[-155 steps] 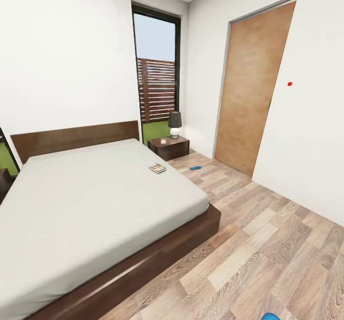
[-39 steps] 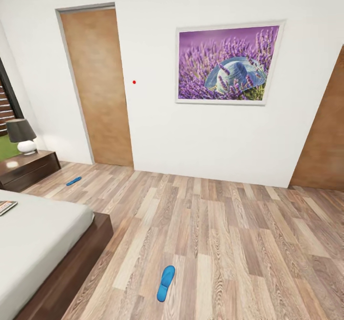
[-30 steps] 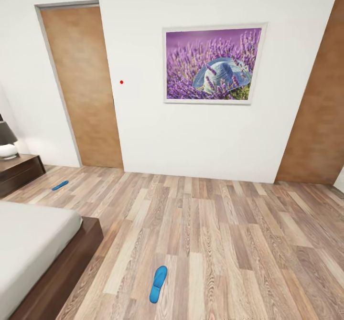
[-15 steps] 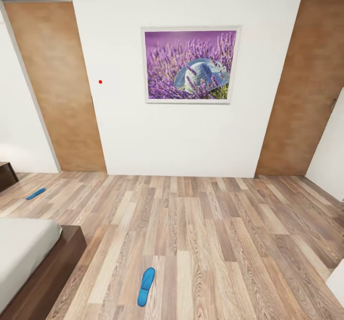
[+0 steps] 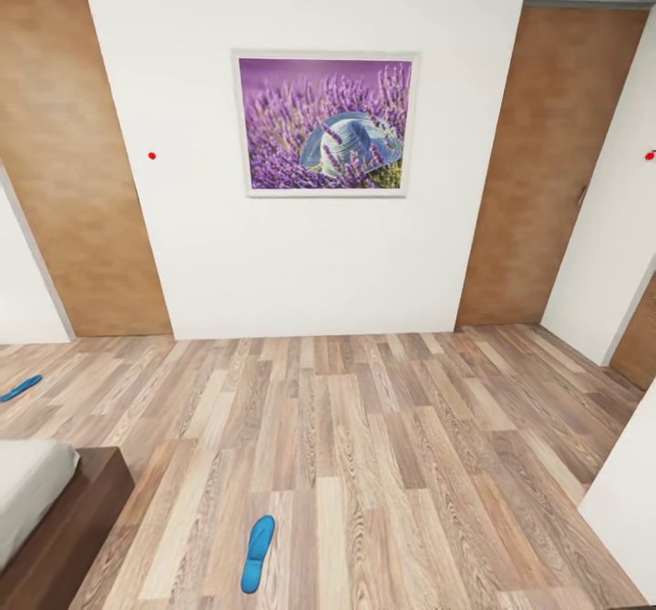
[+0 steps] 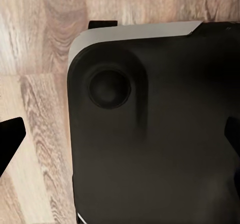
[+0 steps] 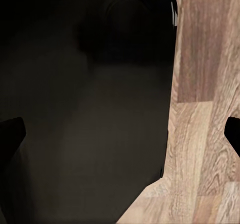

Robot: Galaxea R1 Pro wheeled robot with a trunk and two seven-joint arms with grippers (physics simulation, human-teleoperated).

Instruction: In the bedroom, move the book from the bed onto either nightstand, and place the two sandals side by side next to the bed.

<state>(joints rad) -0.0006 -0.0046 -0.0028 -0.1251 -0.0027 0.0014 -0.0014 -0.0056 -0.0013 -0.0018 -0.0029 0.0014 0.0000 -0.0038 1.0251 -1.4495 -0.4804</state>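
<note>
One bright blue sandal [image 5: 258,553] lies on the wood-plank floor near me, a little to the right of the bed's foot corner. The other sandal [image 5: 20,388] lies far off at the left edge, on the floor beside the bed. Of the bed [image 5: 84,512] I see the dark brown frame corner and a bit of grey mattress at the lower left. The book and the nightstand are out of view. My left gripper [image 6: 120,139] hangs open over my dark base. My right gripper [image 7: 120,131] is open too, with nothing between its fingertips [image 7: 11,132].
A white wall faces me with a purple lavender picture [image 5: 323,123]. Tan doors stand at its left [image 5: 73,182] and right [image 5: 556,155]. A white wall corner [image 5: 629,492] juts in at the lower right. Open plank floor [image 5: 383,446] spreads ahead.
The camera has swung to the right, so the whole picture slid left. The nightstand, lamp and book left the view. The sandals lie where they were.
</note>
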